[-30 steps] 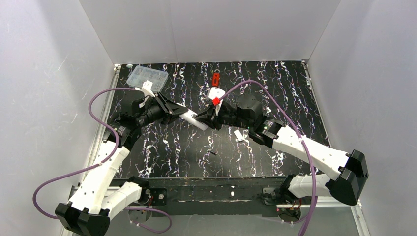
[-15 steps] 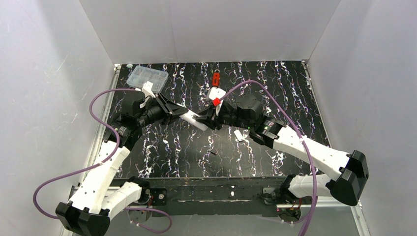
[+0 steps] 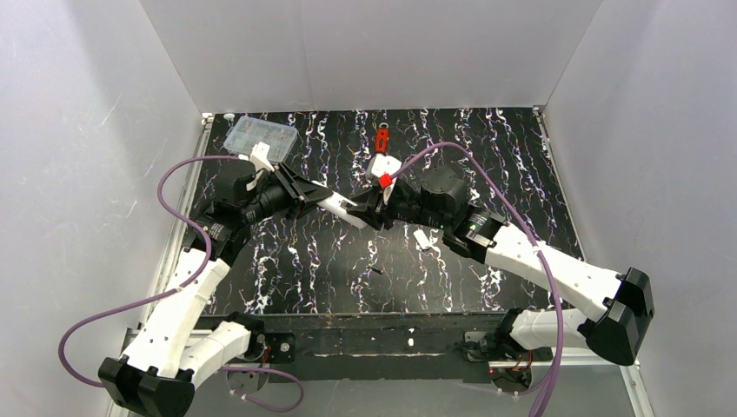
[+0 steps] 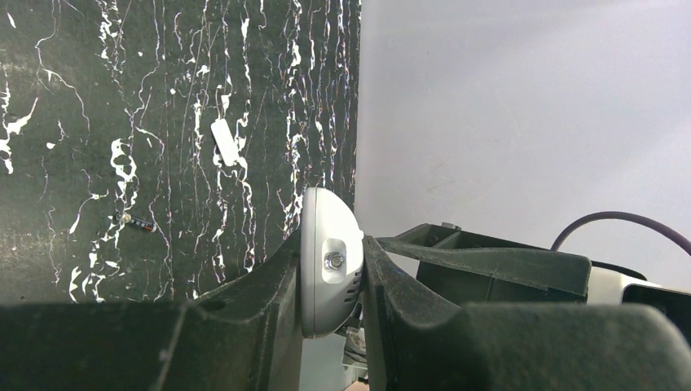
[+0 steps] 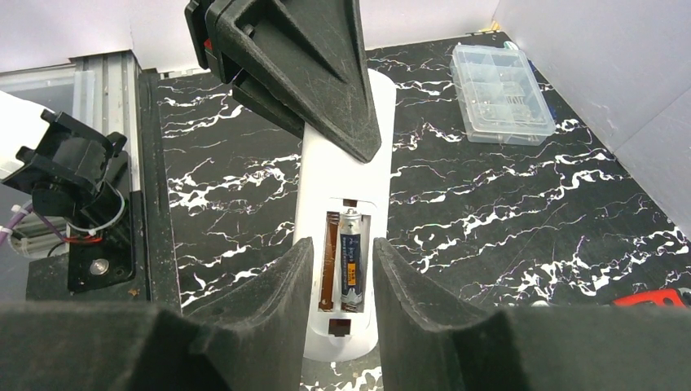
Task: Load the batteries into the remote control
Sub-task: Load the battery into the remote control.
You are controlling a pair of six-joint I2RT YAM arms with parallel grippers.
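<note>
Mid-table, left gripper [image 4: 330, 273] pinches remote [image 5: 318, 183] aloft; right gripper [image 5: 342, 244] parted over its recess [image 5: 330, 261], holding nothing.
1 battery [image 5: 350, 261] is seated; a 2nd battery [image 3: 379, 269] lies on the table [image 3: 487, 156], likely light, slick, prone to roll: pinch across its middle.

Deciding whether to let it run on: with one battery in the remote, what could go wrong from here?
The left gripper clamps the remote control at one end only, so pushing could tilt it. The seated battery sits right by the open right gripper; lifting away could snag it. The second battery lies loose on the table and may roll.
</note>
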